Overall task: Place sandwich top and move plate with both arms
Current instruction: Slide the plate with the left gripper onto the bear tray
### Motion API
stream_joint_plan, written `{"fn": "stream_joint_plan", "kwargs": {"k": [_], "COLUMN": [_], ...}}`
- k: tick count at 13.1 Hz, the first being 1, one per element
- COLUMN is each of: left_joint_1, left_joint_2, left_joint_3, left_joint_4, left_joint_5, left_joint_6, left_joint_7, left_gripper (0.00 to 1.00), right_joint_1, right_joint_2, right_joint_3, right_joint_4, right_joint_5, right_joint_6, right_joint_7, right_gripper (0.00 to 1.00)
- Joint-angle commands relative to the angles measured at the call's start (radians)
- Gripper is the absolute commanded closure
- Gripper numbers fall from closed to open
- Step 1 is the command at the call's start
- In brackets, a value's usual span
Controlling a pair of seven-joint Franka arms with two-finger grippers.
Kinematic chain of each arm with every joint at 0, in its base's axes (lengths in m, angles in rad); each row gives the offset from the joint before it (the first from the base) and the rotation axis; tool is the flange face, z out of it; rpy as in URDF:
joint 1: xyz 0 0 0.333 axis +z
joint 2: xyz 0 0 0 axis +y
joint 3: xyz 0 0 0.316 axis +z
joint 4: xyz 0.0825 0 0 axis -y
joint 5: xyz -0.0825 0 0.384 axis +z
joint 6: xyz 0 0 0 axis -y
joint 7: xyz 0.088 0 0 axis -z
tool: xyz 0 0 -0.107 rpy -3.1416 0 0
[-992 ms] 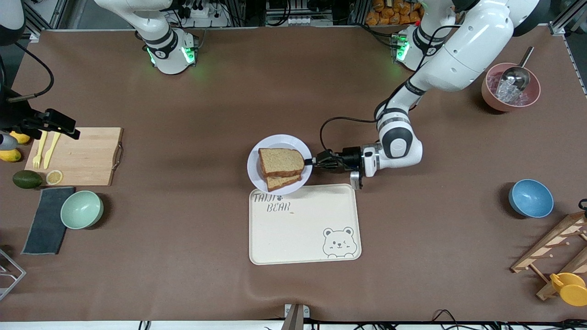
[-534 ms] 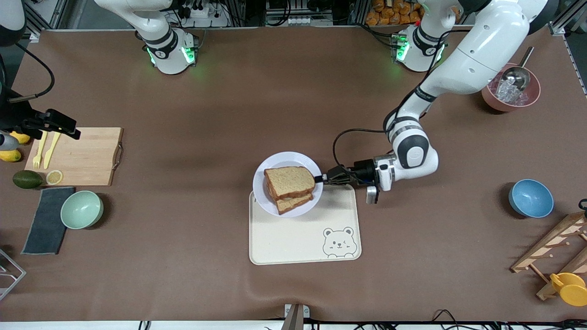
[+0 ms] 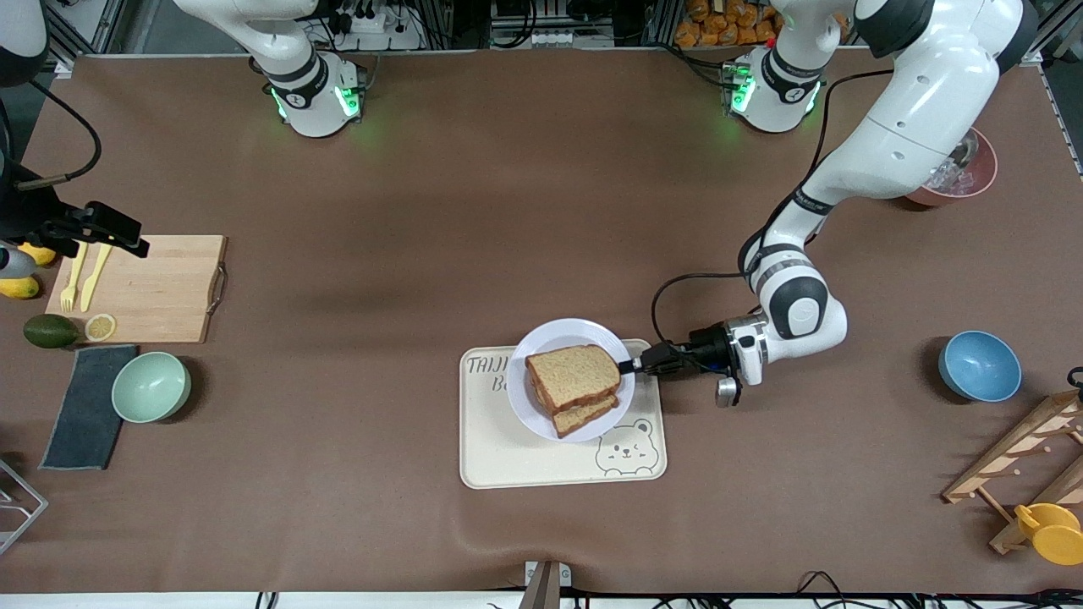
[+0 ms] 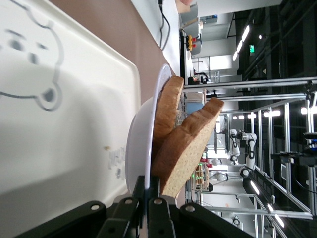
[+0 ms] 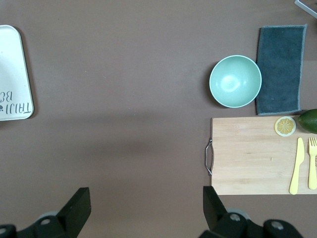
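Observation:
My left gripper (image 3: 630, 365) is shut on the rim of the pale round plate (image 3: 529, 355) and holds it over the cream tray (image 3: 508, 448). The sandwich top (image 3: 574, 372), a light-brown bread slice, lies on a lower slice on the plate. In the left wrist view the left gripper (image 4: 148, 186) pinches the plate (image 4: 138, 148) edge-on, with the sandwich top (image 4: 190, 144) leaning on it above the tray (image 4: 59, 148). The plate does not touch the tray. My right gripper (image 3: 118, 235) waits open and empty above the cutting board's end of the table; the right gripper (image 5: 146, 203) has bare table beneath it.
A wooden cutting board (image 3: 152, 288) with yellow fork, knife and lemon slice sits at the right arm's end. A green bowl (image 3: 151, 386), a dark cloth (image 3: 85, 414) and an avocado (image 3: 49, 331) are beside it. At the left arm's end are a blue bowl (image 3: 980, 365), a pink bowl (image 3: 973, 173) and a wooden rack (image 3: 1024, 457).
The left gripper has carried the plate and sandwich nearer to the front camera and toward the left arm's end, from the bare table to over the tray. The right arm has not moved.

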Motion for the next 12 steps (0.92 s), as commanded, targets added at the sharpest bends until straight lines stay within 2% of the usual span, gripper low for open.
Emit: {"fn": "stream_joint_plan", "kwargs": {"k": [1, 10, 11, 12], "left_joint_1": [-0.011, -0.018, -0.018, -0.018], "left_joint_2": [0.067, 0.117, 0.117, 0.117], "left_joint_3": [0.024, 0.047, 0.05, 0.055], "left_joint_4": [0.076, 0.081, 0.081, 0.081], "left_joint_5": [0.05, 0.082, 0.085, 0.107], "left_joint_6": [-0.021, -0.021, -0.019, -0.019], "left_joint_7": [-0.023, -0.04, -0.055, -0.063], "left_gripper": [1.0, 1.0, 0.86, 0.56], "right_joint_1": [-0.016, -0.016, -0.016, -0.017], "right_joint_2": [-0.004, -0.002, -0.001, -0.001], "right_joint_3": [0.015, 0.013, 0.015, 0.015], "right_joint_4": [-0.001, -0.001, -0.002, -0.002], "right_joint_5": [-0.014, -0.014, -0.014, -0.014], "right_joint_6": [-0.005, -0.01, -0.008, -0.008], "right_joint_7": [0.014, 0.014, 0.014, 0.014], "right_gripper": [0.0, 0.0, 0.0, 0.0]}}
